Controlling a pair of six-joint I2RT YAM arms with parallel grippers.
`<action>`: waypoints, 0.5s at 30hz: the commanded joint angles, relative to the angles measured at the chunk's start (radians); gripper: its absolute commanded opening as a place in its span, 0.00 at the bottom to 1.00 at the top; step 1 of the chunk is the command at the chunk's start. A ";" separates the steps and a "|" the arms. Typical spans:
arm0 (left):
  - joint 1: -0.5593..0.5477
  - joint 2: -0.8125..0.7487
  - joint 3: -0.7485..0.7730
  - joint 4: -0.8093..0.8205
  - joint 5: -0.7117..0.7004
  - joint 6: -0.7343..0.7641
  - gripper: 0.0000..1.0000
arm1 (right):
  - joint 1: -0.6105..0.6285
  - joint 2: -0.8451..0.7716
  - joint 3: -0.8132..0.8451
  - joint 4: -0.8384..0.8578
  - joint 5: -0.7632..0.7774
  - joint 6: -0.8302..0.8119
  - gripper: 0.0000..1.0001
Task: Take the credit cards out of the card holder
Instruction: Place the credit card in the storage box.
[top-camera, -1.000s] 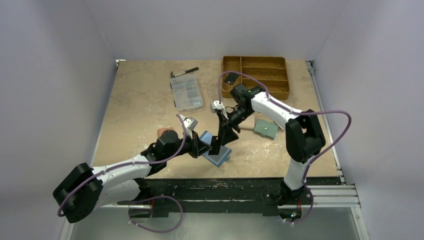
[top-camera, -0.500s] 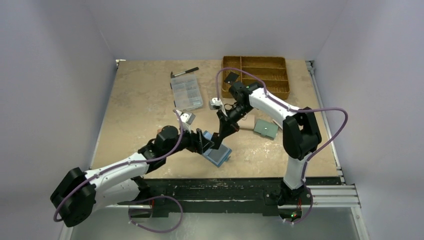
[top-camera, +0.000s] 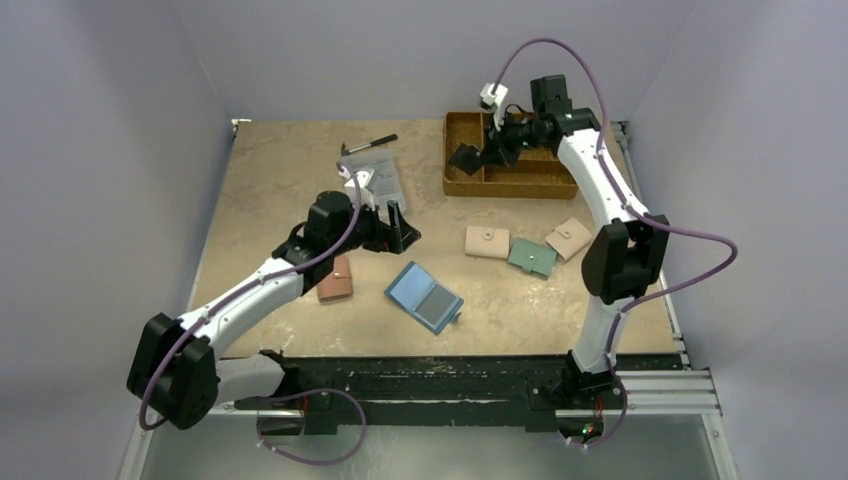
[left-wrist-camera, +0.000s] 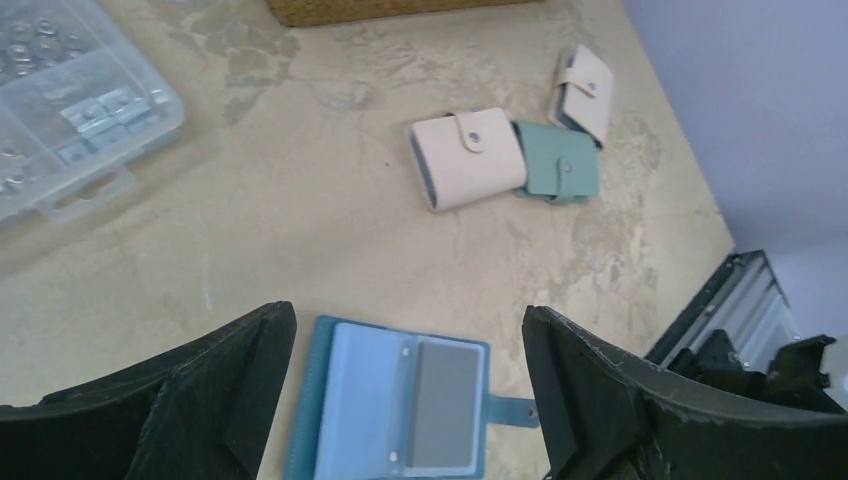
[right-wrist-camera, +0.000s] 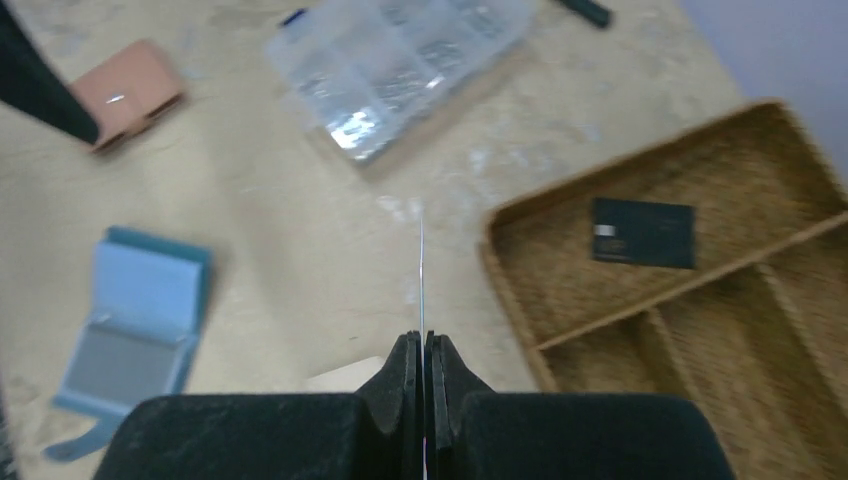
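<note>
Both arms had lifted off the card holder, open on the bench with a greyish card inside, just below the left gripper, jaws spread, while the right gripper pinched seemingly a thin card by the tray.

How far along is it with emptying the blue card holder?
Done: a black card lies in the wicker tray. In hand: the right gripper is shut on a thin card near that tray. To do: a greyish card sits in the open card holder; the left gripper is open, empty.
</note>
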 joint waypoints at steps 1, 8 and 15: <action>0.047 0.083 0.122 -0.167 0.045 0.146 0.90 | 0.019 0.125 0.189 0.116 0.207 0.140 0.00; 0.049 0.140 0.183 -0.249 -0.019 0.266 0.89 | 0.019 0.334 0.410 0.080 0.329 0.126 0.00; 0.053 0.136 0.186 -0.251 -0.029 0.289 0.89 | 0.026 0.408 0.437 0.091 0.360 0.123 0.02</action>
